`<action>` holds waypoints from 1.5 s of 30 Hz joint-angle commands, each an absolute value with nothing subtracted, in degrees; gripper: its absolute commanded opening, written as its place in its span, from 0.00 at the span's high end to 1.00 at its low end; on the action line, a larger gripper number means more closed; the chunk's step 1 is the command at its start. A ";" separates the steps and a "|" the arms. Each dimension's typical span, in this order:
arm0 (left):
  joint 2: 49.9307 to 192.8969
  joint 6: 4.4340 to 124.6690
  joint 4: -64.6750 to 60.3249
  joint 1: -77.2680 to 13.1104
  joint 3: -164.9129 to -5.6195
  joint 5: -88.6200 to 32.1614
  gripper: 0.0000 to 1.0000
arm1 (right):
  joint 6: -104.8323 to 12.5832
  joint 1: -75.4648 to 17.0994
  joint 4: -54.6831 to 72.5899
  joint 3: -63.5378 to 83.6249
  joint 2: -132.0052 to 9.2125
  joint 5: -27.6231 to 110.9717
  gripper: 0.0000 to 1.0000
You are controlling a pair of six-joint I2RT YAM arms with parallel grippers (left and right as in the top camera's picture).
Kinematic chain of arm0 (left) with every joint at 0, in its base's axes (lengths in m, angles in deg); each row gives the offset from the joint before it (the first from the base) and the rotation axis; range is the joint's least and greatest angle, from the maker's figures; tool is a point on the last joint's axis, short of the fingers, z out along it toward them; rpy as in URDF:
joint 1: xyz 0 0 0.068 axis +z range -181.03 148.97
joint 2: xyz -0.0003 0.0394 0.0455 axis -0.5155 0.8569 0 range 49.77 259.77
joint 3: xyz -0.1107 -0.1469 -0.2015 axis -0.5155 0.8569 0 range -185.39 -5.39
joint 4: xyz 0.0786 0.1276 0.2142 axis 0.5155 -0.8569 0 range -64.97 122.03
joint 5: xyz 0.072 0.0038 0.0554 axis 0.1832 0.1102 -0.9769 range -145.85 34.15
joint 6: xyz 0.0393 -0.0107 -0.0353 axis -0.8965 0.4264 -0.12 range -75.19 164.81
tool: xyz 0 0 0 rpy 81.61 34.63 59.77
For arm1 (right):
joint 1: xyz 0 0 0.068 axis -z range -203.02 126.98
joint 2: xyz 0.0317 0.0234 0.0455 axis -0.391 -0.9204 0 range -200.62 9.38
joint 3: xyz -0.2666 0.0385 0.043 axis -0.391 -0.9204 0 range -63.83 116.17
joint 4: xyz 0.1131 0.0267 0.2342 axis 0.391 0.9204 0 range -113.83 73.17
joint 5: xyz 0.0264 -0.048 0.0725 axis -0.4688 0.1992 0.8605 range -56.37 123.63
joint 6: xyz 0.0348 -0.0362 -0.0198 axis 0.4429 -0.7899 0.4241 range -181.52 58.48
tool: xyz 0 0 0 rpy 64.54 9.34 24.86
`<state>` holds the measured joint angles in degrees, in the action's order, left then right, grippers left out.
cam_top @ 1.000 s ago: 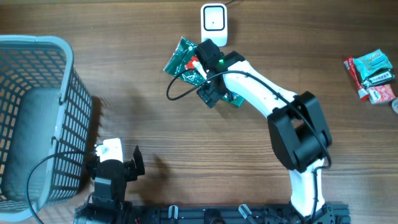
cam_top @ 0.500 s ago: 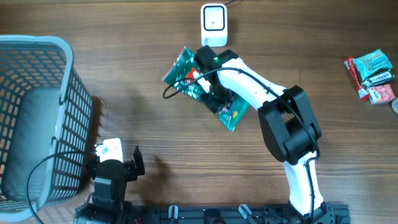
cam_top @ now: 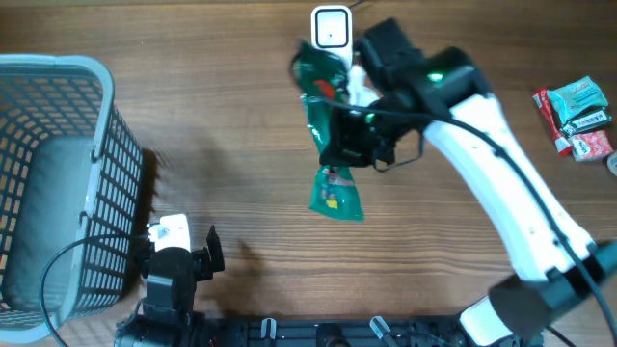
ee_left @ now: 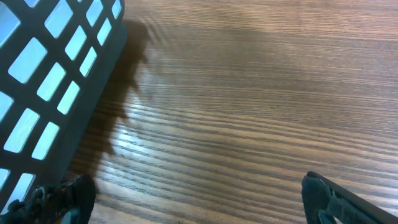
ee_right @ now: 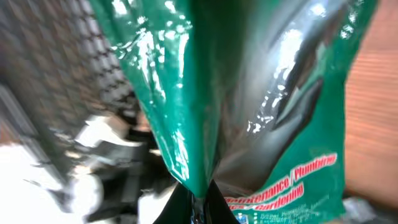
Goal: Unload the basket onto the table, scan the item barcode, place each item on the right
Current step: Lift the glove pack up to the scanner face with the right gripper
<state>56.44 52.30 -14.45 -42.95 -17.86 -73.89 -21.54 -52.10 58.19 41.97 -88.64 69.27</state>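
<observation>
The item is a shiny green packet (cam_top: pixel 335 193) with red lettering. It hangs lifted off the table, its top edge just below the white barcode scanner (cam_top: pixel 331 27) at the table's far edge. My right gripper (cam_top: pixel 355 135) is shut on the packet's middle. In the right wrist view the packet (ee_right: pixel 249 93) fills the frame, with a fold of it pinched between the closed black fingertips of the right gripper (ee_right: pixel 198 202). No barcode shows. My left gripper (cam_top: pixel 178 248) rests open at the near left, with only bare wood between the fingers of the left gripper (ee_left: pixel 196 202).
A grey mesh basket (cam_top: pixel 58 67) stands at the left, and its wall (ee_left: pixel 56 74) is close to the left gripper. Several small red and green packets (cam_top: pixel 578 116) lie at the far right edge. The right arm's white links cross the table's right half.
The right gripper has shut on the green packet and lifted it off the table. The arm rose and the packet now hangs lengthwise below the scanner. The left arm has not moved.
</observation>
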 commanded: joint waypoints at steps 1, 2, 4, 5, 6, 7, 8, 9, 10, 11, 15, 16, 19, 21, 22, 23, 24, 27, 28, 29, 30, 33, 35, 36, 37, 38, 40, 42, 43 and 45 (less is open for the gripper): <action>56.14 51.23 -14.51 -42.65 -17.38 -73.41 0.00 | -12.12 -50.31 57.88 42.03 -87.77 87.54 0.96; 56.14 51.23 -14.51 -42.65 -17.38 -73.41 0.00 | -12.22 -49.72 58.14 42.03 -87.77 91.80 0.96; 56.14 51.23 -14.51 -42.65 -17.38 -73.41 0.00 | -11.92 -48.41 59.91 41.77 -87.79 100.04 0.96; 56.14 51.23 -14.51 -42.65 -17.38 -73.41 0.00 | -11.96 -47.73 61.25 41.77 -87.79 103.08 0.96; 56.14 51.23 -14.51 -42.65 -17.38 -73.41 0.00 | -12.07 -46.94 62.56 41.77 -87.79 105.84 0.96; 56.14 51.23 -14.51 -42.65 -17.38 -73.41 0.00 | -12.25 -45.91 63.72 41.77 -87.79 108.41 0.96; 56.14 51.23 -14.51 -42.65 -17.38 -73.41 0.00 | -13.40 -44.91 64.09 41.77 -87.79 110.69 0.96; 56.14 51.23 -14.51 -42.65 -17.38 -73.41 0.00 | -16.44 -43.55 64.07 41.77 -87.79 113.83 0.96; 56.14 51.23 -14.51 -42.65 -17.38 -73.41 0.00 | -20.46 -42.40 64.07 41.75 -87.79 116.65 0.96; 56.14 51.23 -14.51 -42.65 -17.38 -73.41 0.00 | -26.48 -40.65 64.04 41.77 -87.79 119.50 0.96; 56.14 51.23 -14.51 -42.65 -17.38 -73.41 0.00 | -41.84 -34.37 64.04 41.75 -87.79 121.40 0.96; 56.14 51.23 -14.51 -42.65 -17.38 -73.41 0.00 | -44.86 -33.13 64.09 41.75 -87.79 121.40 0.96; 56.14 51.23 -14.51 -42.65 -17.38 -73.41 0.00 | -57.16 -29.72 64.17 41.75 -87.79 123.36 0.96; 56.14 51.23 -14.51 -42.65 -17.38 -73.41 0.00 | -63.15 -27.60 64.26 41.66 -87.79 125.07 0.96; 56.14 51.23 -14.51 -42.65 -17.38 -73.41 0.00 | -64.72 -26.68 64.50 41.64 -87.79 125.57 0.96; 56.14 51.23 -14.51 -42.65 -17.38 -73.41 0.00 | -65.25 -26.18 64.85 41.66 -87.79 125.73 0.96; 56.14 51.23 -14.51 -42.65 -17.38 -73.41 0.00 | -67.39 -25.50 66.21 41.64 -87.77 126.69 0.96; 56.14 51.23 -14.51 -42.65 -17.38 -73.41 0.00 | -70.76 -24.84 68.26 41.64 -87.70 126.58 0.96; 56.14 51.23 -14.51 -42.65 -17.38 -73.41 0.00 | -70.95 -24.80 68.26 41.64 -87.66 126.51 0.96; 56.14 51.23 -14.51 -42.65 -17.38 -73.41 0.00 | -71.74 -24.73 68.26 41.64 -87.48 126.64 0.96; 56.14 51.23 -14.51 -42.65 -17.38 -73.41 0.00 | -72.24 -24.54 68.26 41.64 -87.31 126.67 0.96; 56.14 51.23 -14.51 -42.65 -17.38 -73.41 0.00 | -73.55 -23.47 68.26 41.64 -86.35 126.47 0.96; 56.14 51.23 -14.51 -42.65 -17.38 -73.41 0.00 | -72.77 -22.09 68.26 41.64 -84.64 125.44 0.96; 56.14 51.23 -14.51 -42.62 -17.38 -73.41 0.00 | -71.09 -21.26 68.26 41.64 -83.48 124.70 0.96; 56.14 51.23 -14.51 -42.65 -17.38 -73.41 0.00 | -69.53 -20.34 68.26 41.64 -82.41 124.09 0.96; 56.14 51.23 -14.51 -42.65 -17.38 -73.41 0.00 | -67.22 -19.23 68.26 41.64 -81.28 123.30 0.96; 56.14 51.23 -14.51 -42.65 -17.38 -73.41 0.00 | -56.40 -16.06 68.24 41.64 -78.59 118.80 0.96; 56.14 51.23 -14.51 -42.65 -17.38 -73.41 0.00 | -53.08 -13.65 68.26 41.64 -77.01 118.53 0.96; 56.14 51.23 -14.51 -42.65 -17.38 -73.41 0.00 | -51.65 -11.82 68.26 41.64 -76.16 118.71 0.96; 56.14 51.23 -14.51 -42.65 -17.38 -73.41 0.00 | -52.00 -9.92 68.24 41.64 -75.81 119.21 0.96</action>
<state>56.44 52.30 -14.45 -42.95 -17.86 -73.89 -56.46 -12.39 68.35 41.57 -76.88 119.56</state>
